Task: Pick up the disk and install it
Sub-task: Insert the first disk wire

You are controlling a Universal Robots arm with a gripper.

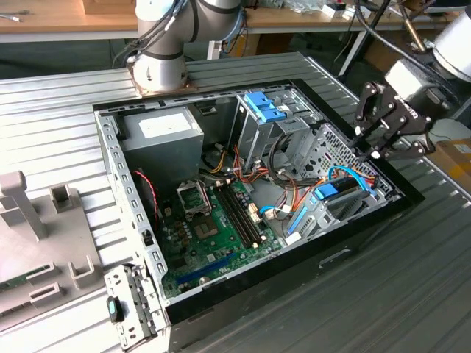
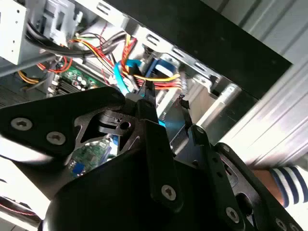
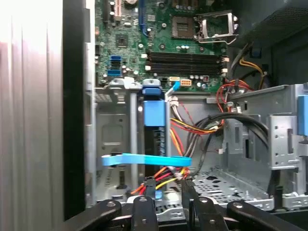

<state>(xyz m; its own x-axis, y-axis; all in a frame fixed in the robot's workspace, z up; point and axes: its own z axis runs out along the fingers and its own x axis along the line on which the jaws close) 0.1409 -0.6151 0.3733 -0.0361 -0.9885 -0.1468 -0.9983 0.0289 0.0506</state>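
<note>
The disk [image 1: 329, 193] stands on edge in the drive bay at the case's side toward the exterior view's right, its blue plastic frame [image 3: 154, 112] facing up. A flat blue data cable [image 3: 144, 160] and orange and yellow wires run to its end. My gripper [image 1: 372, 151] hovers just above and outside that corner of the case, a short way from the disk. In both wrist views its black fingers [image 2: 150, 96] stand slightly apart with nothing between them, so the gripper [image 3: 166, 186] is open and empty.
The open computer case [image 1: 110, 169] lies on a ribbed metal table. Inside are a grey power-supply box [image 1: 163, 132], a light-blue bracket [image 1: 263, 109] on the drive cage and the green motherboard [image 1: 213, 228]. A grey fixture [image 1: 37, 235] stands at the exterior view's left. A striped sleeve [image 2: 288, 185] is close by.
</note>
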